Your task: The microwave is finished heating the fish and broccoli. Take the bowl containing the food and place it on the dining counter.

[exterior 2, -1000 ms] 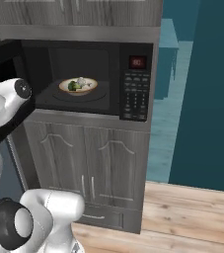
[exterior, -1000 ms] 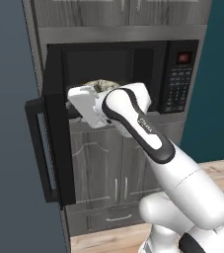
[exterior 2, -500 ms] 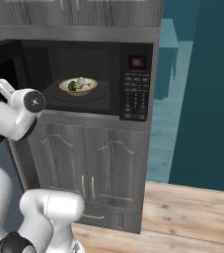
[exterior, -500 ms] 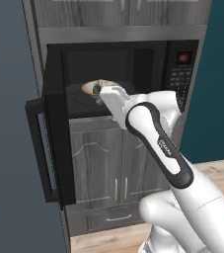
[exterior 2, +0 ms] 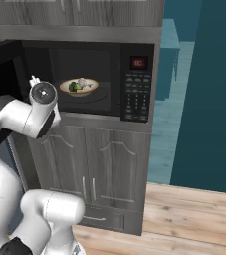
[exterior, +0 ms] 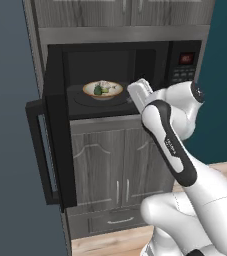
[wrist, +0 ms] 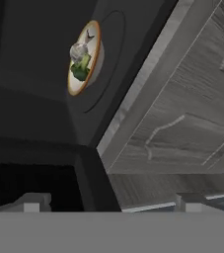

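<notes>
The microwave (exterior: 125,75) stands open, its door (exterior: 47,150) swung out to the left with the black bar handle (exterior: 37,145) facing the room; the button panel (exterior 2: 136,89) with its red display sits at the right of the cavity. The bowl (exterior: 103,90) rests on the dark turntable (exterior: 92,99) inside the cavity, near its middle; in it lie the fish (exterior 2: 82,82), pale and whitish, and the broccoli (exterior 2: 74,86), green, just beside it. In the hand view the bowl (wrist: 85,58) appears rolled onto its side, well apart from the fingertips (wrist: 32,202), which rise wide apart at the bottom edge with nothing between them; the gripper (wrist: 111,203) is fully spread and holds nothing.

Against the earlier pictures, the arm has swung to the right: a second ago its hand and wrist lay across the mouth of the cavity and hid most of the bowl in the left base view; half a second ago the wrist had cleared part of it; now the hand (exterior: 141,92) sits at the right edge of the opening, by the front lip of the cavity floor, and the whole bowl shows. In the right base view the wrist joint (exterior 2: 43,94) has moved right, in toward the cavity's lower left corner. The bowl itself has not moved; the grey cabinet doors (exterior 2: 97,164) below are shut.
</notes>
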